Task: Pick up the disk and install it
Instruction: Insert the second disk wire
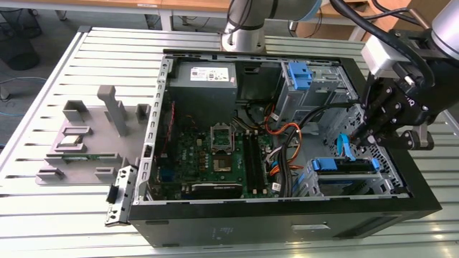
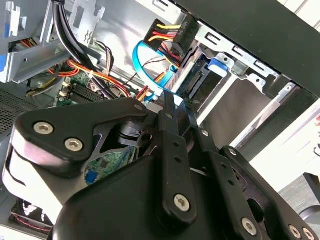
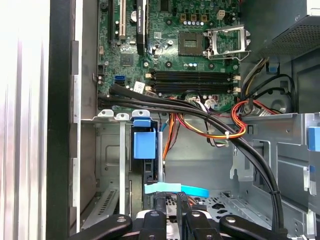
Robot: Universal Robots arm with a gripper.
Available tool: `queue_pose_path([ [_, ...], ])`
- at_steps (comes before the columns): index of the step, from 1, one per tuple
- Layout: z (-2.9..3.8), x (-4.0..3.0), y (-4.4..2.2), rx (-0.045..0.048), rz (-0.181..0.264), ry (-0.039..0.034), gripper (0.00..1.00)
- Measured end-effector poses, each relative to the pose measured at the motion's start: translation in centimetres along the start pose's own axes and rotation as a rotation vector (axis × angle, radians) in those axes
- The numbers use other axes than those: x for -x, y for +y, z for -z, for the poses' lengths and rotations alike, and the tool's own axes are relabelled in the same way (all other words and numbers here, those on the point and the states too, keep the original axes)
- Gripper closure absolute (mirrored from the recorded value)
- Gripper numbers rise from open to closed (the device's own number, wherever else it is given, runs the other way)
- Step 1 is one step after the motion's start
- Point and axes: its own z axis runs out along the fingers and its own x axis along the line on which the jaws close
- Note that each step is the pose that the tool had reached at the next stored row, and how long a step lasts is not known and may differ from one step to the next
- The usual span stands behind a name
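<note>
The black multi-link claw [image 1: 374, 134] hangs over the drive-bay corner of the open black computer tower [image 1: 287, 226], on the exterior view's right. Its fingers [image 2: 172, 107] stand close together with only a thin slit between them, and from here I cannot tell whether they pinch anything. They reach down just beside a looped light-blue flat data cable [image 2: 145, 70], which in the first wrist view [image 3: 175, 189] lies right in front of the fingertips [image 3: 159, 202].

Just beyond that, the black hard drive in its blue plastic carrier bracket [image 1: 344, 166] already sits in the lower drive cage (seated between the metal rails, its blue tab [image 3: 144, 142] facing out). Whether the claw touches it is hidden by the fingers themselves.

Farther in, a bundle of thick black cables [image 3: 200, 112] and orange and red wires [image 3: 235, 120] crosses above the cage. Past them lies the green motherboard [image 1: 215, 156] with its empty processor socket [image 3: 212, 42], and the grey power-supply box [image 1: 206, 75] fills the far corner. A second blue bracket [image 1: 300, 75] sits in the upper bay.

The tower lies on its side on a slatted metal counter [image 1: 64, 226], and a grey plastic fixture tray [image 1: 79, 145] rests well apart toward the exterior view's left.
</note>
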Motion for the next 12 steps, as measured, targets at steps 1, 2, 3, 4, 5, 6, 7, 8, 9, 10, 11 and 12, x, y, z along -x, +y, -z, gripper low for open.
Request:
queue_pose_path([
  [1,-0.02,0.08,0.00,0.0000,0.000,-0.0001,0.76],
  [2,-0.04,0.14,0.00,0.0000,0.000,-0.0001,0.76],
  [3,-0.05,0.16,0.00,0.0000,0.000,-0.0002,0.76],
  [4,-0.05,0.16,0.00,0.0000,0.000,-0.0001,0.76],
  [5,-0.05,0.17,0.00,0.0000,0.000,-0.0002,0.76],
  [6,-0.06,0.18,0.00,0.0000,0.000,-0.0001,0.76],
  [7,-0.06,0.19,-0.04,0.0000,0.000,0.0000,0.76],
  [8,-0.07,0.19,-0.10,0.0000,0.000,0.0000,0.76],
  [9,-0.08,0.19,-0.19,0.0000,0.000,-0.0001,0.76],
  [10,-0.09,0.19,-0.29,0.0000,0.000,-0.0001,0.76],
  [11,-0.10,0.19,-0.38,0.0000,0.000,-0.0001,0.76],
  [12,-0.10,0.20,-0.48,0.0000,0.000,-0.0001,0.76],
])
